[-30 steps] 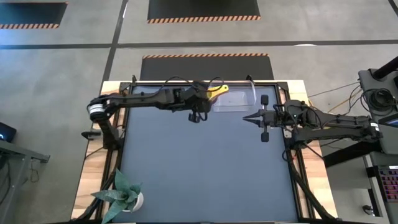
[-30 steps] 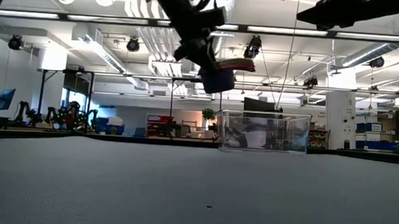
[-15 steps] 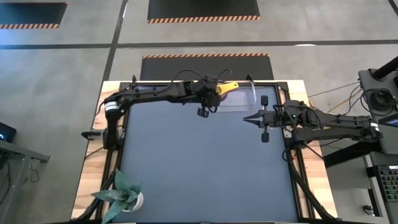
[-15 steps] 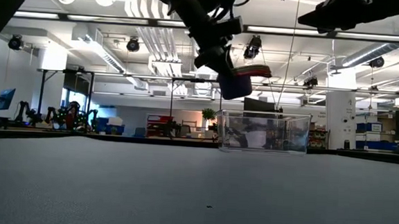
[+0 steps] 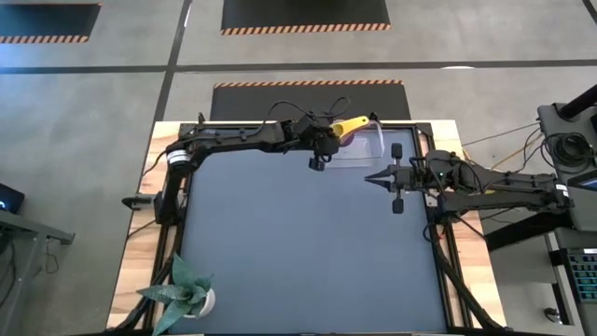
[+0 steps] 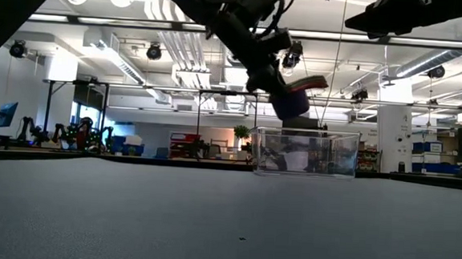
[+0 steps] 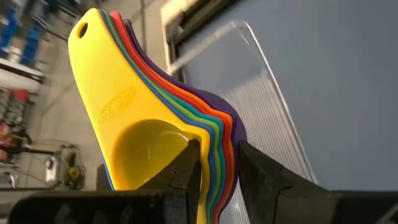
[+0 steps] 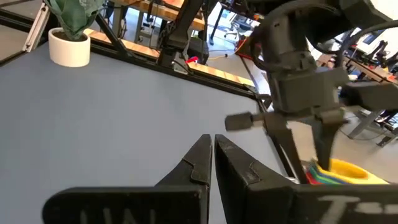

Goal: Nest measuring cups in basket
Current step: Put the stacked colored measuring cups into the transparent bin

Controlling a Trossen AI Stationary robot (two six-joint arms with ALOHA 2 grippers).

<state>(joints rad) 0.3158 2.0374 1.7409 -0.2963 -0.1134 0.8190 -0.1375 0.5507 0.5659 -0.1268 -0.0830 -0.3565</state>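
Observation:
The measuring cups (image 7: 186,118) are nested in one stack, yellow innermost and purple outermost, with their flat handles (image 5: 351,125) fanned together. My left gripper (image 5: 320,147) is shut on this stack and holds it in the air over the left end of the clear basket (image 6: 306,154). The basket stands on its base on the mat by the table's far edge (image 5: 366,149). In the low view the stack (image 6: 297,97) hangs just above the basket's rim. My right gripper (image 5: 367,176) is shut and hovers to the right of the basket, touching nothing. My left gripper pinches the rim wall of the nested stack (image 7: 217,155), opposite the handles. One finger (image 7: 186,165) sits inside the yellow cup and the other finger (image 7: 258,171) is outside on the purple cup. The stack is lifted clear and tilted, handles pointing away from the gripper.
A potted plant (image 5: 191,294) stands at the table's near left corner, also seen in the right wrist view as the plant (image 8: 71,31). The grey mat (image 5: 298,252) lies bare between the arms and the near edge.
My left gripper has carried the stack toward the table's right and a little down, from left of the basket to above its left end. The hold has stayed the same.

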